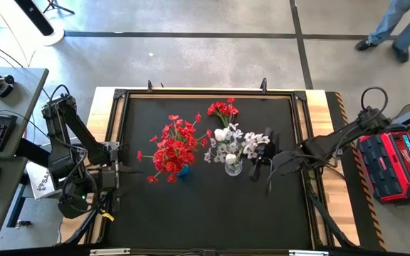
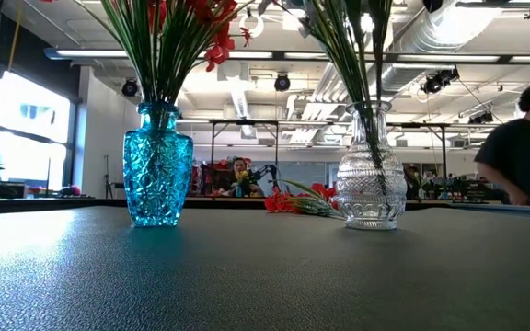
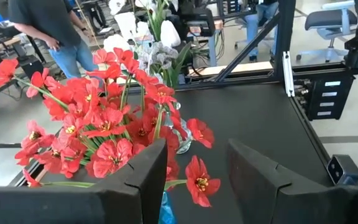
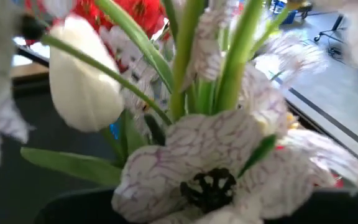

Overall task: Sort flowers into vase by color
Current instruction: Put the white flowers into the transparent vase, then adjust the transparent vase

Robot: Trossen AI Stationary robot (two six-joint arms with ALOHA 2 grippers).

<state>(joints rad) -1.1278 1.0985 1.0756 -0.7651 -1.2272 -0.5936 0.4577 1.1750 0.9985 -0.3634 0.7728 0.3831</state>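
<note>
Red flowers (image 1: 173, 149) stand in a blue vase (image 2: 157, 165). White flowers (image 1: 235, 146) stand in a clear glass vase (image 2: 369, 179). One red sprig (image 1: 223, 110) lies flat on the mat toward the far edge, also seen as the red sprig (image 2: 297, 202) behind the vases. My left gripper (image 3: 197, 186) is open at the table's left side, pointing at the red bunch (image 3: 104, 124) without touching it. My right gripper (image 1: 262, 153) sits close against the right side of the white bunch. White blossoms (image 4: 210, 168) fill its wrist view and hide its fingers.
The black mat (image 1: 212, 213) has a raised frame (image 1: 205, 91) around it. The near half of the mat has open room. A person (image 2: 523, 147) stands beyond the table on the right, and another person (image 3: 48, 25) shows in the left wrist view.
</note>
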